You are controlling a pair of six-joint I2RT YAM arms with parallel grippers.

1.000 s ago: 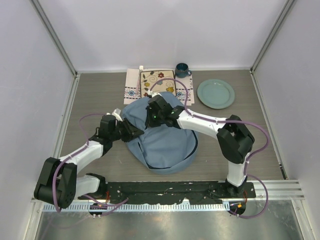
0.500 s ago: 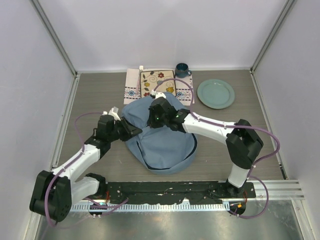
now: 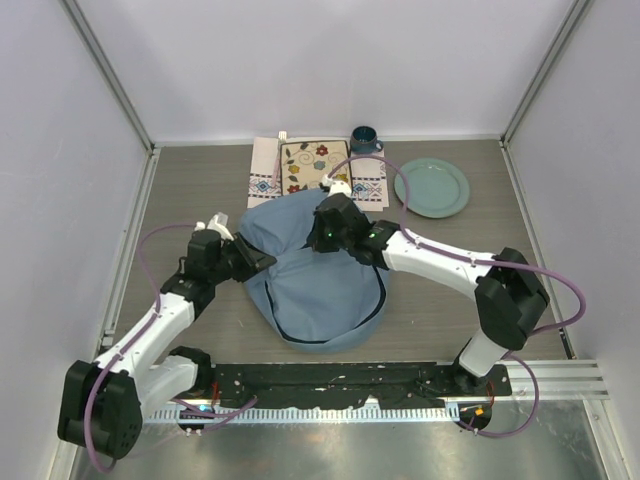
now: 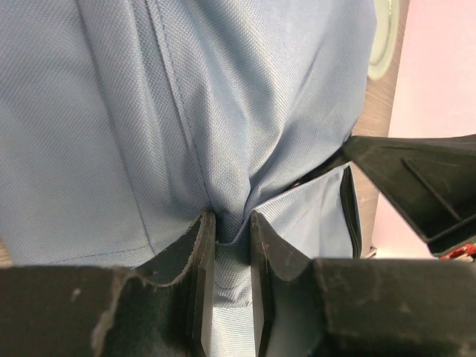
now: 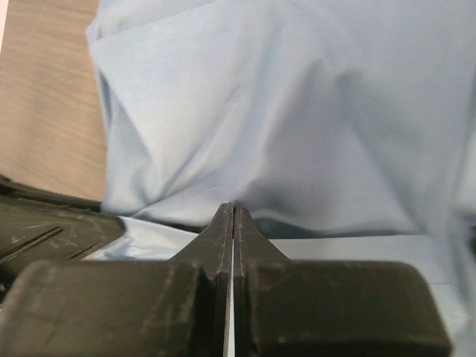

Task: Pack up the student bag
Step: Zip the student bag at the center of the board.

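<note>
Your student bag lies in the middle of the table, a soft, rumpled light-blue mound edged by a dark zipper line. Your left gripper pinches a fold of its fabric. Your right gripper is closed tight over its far side.

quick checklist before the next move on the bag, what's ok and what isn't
1. left gripper grips student bag: ok, fabric fold pinched.
2. right gripper holds fabric: cannot tell, jaws fully shut.
3. bag open for packing: cannot tell.
4. plate and mug apart from both arms: ok.
5. bag off the cloth mat: not ok, far edge overlaps it.
</note>
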